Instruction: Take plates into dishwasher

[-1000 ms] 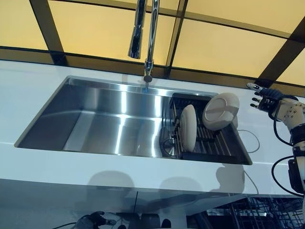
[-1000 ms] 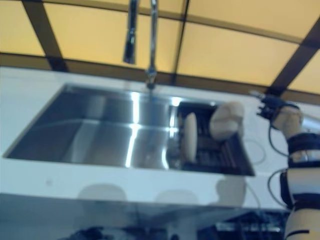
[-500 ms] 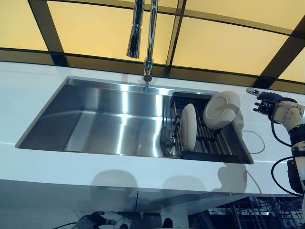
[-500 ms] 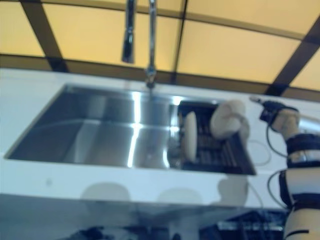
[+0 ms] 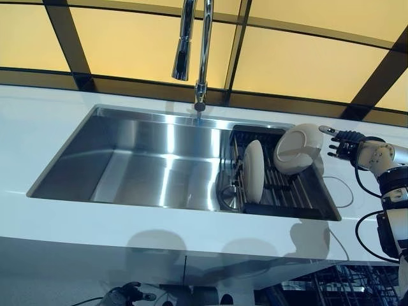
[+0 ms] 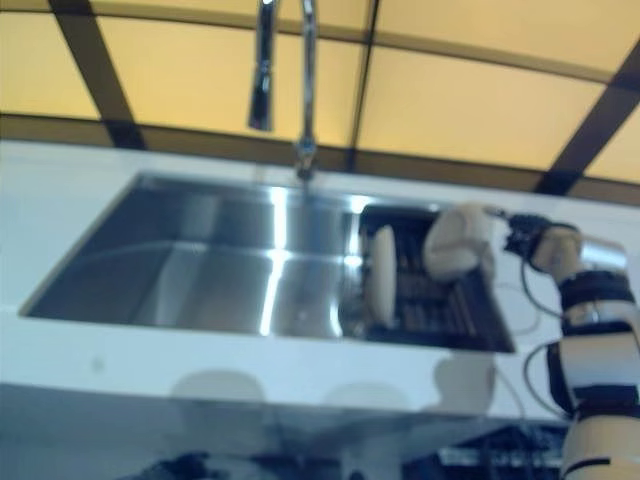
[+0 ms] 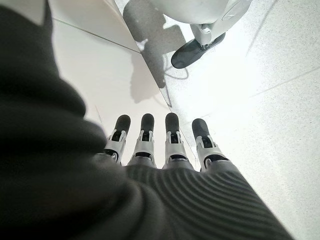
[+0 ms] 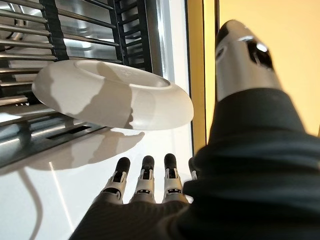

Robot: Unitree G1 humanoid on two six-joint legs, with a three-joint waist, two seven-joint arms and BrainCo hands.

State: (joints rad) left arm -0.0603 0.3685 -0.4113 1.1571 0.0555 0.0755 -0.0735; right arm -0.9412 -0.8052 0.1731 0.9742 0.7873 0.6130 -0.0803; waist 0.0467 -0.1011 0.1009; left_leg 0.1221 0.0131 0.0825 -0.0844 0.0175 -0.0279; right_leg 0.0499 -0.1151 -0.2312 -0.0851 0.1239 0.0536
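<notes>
Two white plates stand in a black dish rack [image 5: 310, 194] at the right end of the steel sink [image 5: 146, 159]. One plate [image 5: 253, 170] stands on edge. The other plate [image 5: 298, 148] leans at the rack's far right and also shows in the right wrist view [image 8: 115, 97]. My right hand [image 5: 347, 144] is open with straight fingers [image 8: 145, 182], just right of the leaning plate and apart from it. My left hand [image 5: 124, 294] hangs low below the counter, open and empty, fingers [image 7: 160, 140] straight above the floor.
A tall chrome faucet [image 5: 197, 51] rises behind the sink. The white counter [image 5: 51, 127] surrounds the sink. A thin cable [image 5: 347, 191] lies on the counter right of the rack. A dark dishwasher rack [image 5: 347, 284] shows below the counter at the lower right.
My right hand has moved left and a little down, closing most of the gap to the leaning plate. The camera has shifted slightly. The plates have not moved.
</notes>
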